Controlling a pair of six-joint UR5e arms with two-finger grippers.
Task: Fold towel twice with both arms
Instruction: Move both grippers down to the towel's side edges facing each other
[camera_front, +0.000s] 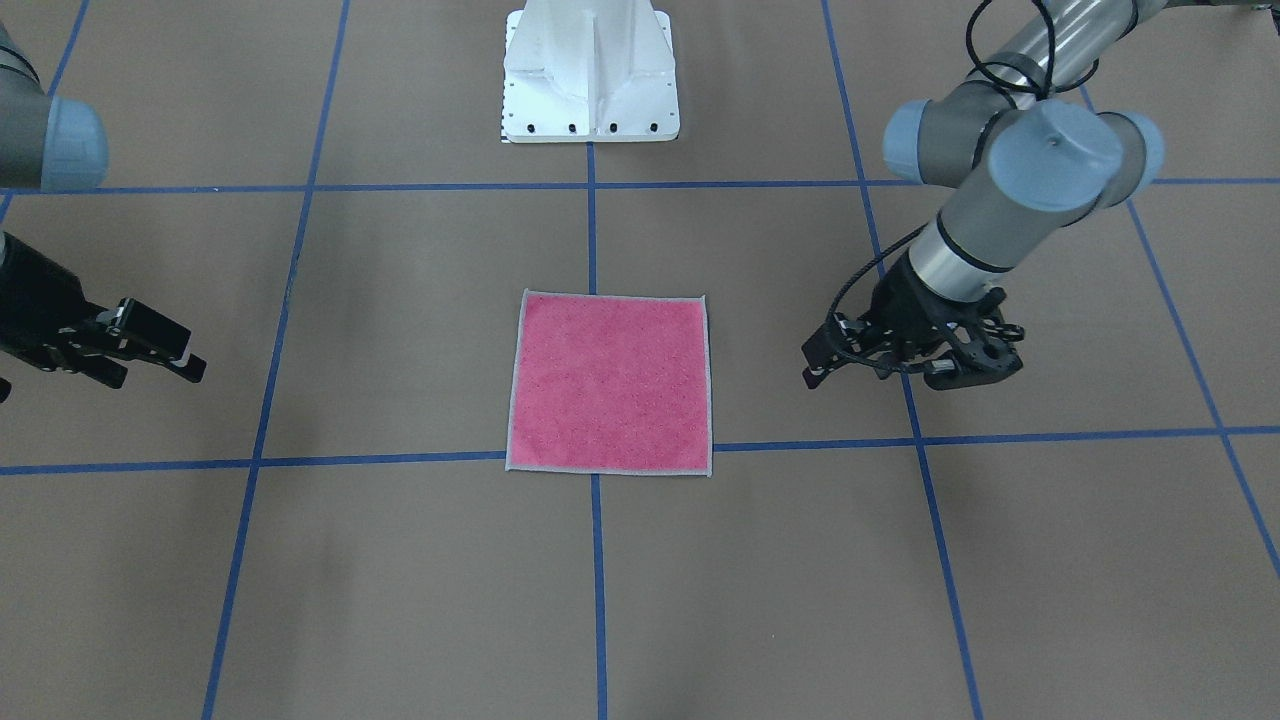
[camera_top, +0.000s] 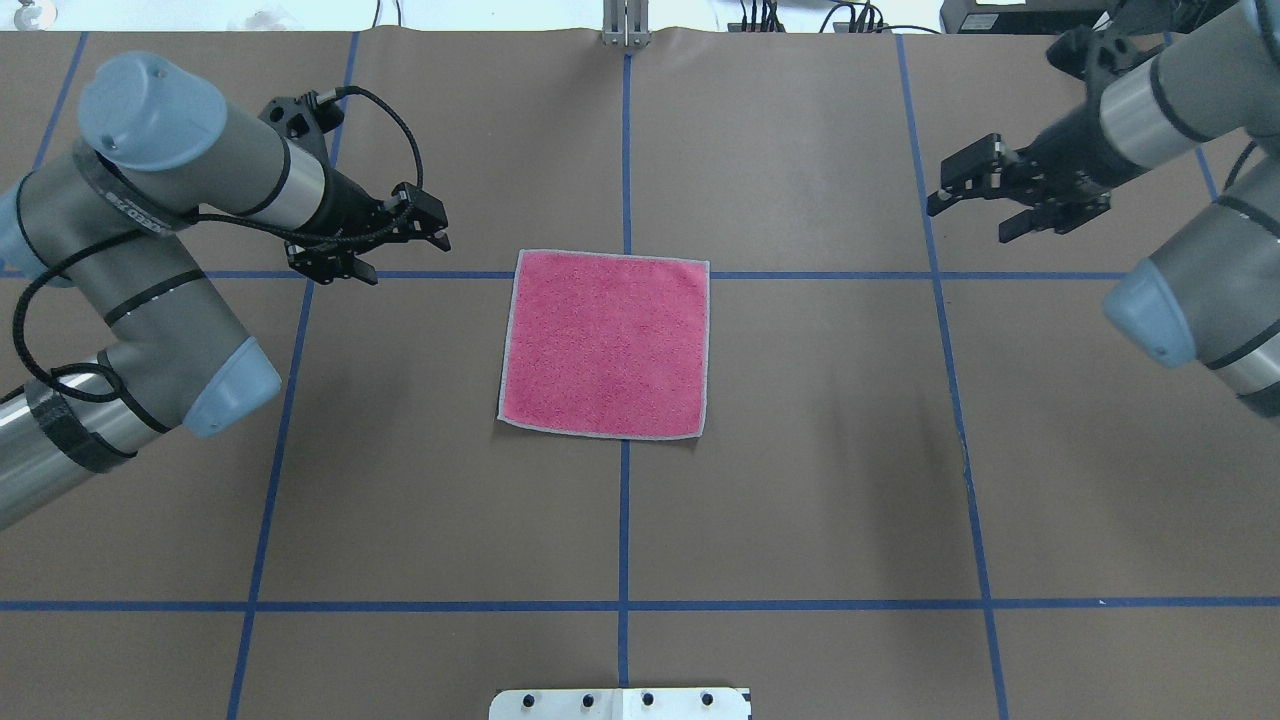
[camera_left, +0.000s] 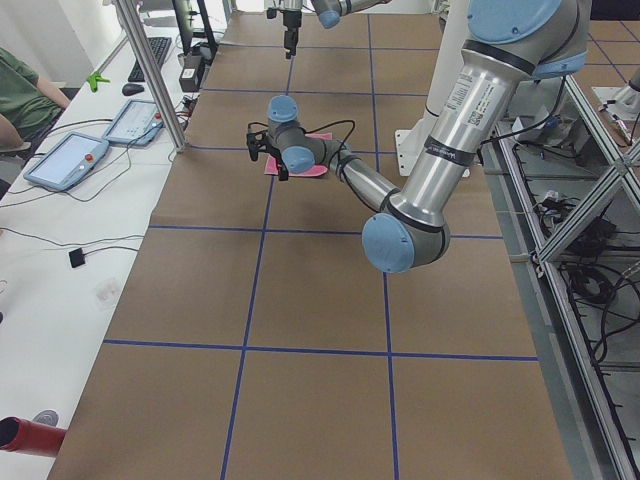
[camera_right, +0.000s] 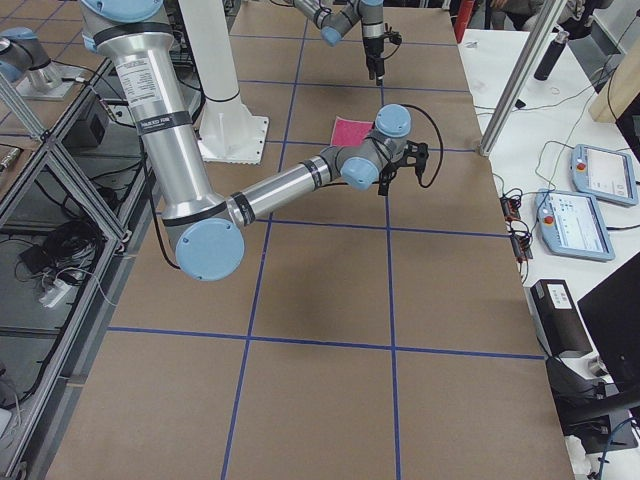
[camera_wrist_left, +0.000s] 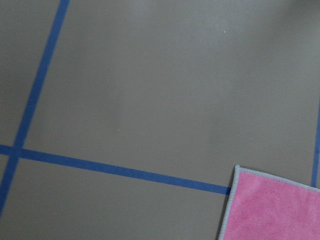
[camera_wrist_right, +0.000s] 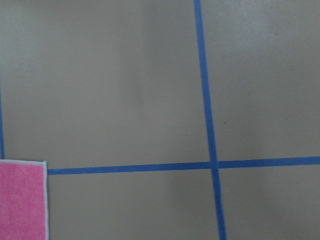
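The towel (camera_front: 610, 382) lies flat and unfolded in the middle of the table, pink face up with light grey edging; it also shows in the overhead view (camera_top: 605, 343). My left gripper (camera_top: 405, 258) is open and empty, hovering just off the towel's far left corner; it also shows in the front view (camera_front: 812, 365). My right gripper (camera_top: 970, 220) is open and empty, well off to the towel's right (camera_front: 160, 372). The left wrist view shows one towel corner (camera_wrist_left: 270, 207). The right wrist view shows another towel corner (camera_wrist_right: 22, 200).
The brown table is marked with a grid of blue tape lines (camera_top: 624, 520). The white bolted pedestal (camera_front: 590, 80) stands at the robot's edge. A side bench with teach pendants (camera_left: 65, 160) and cables runs along the far edge.
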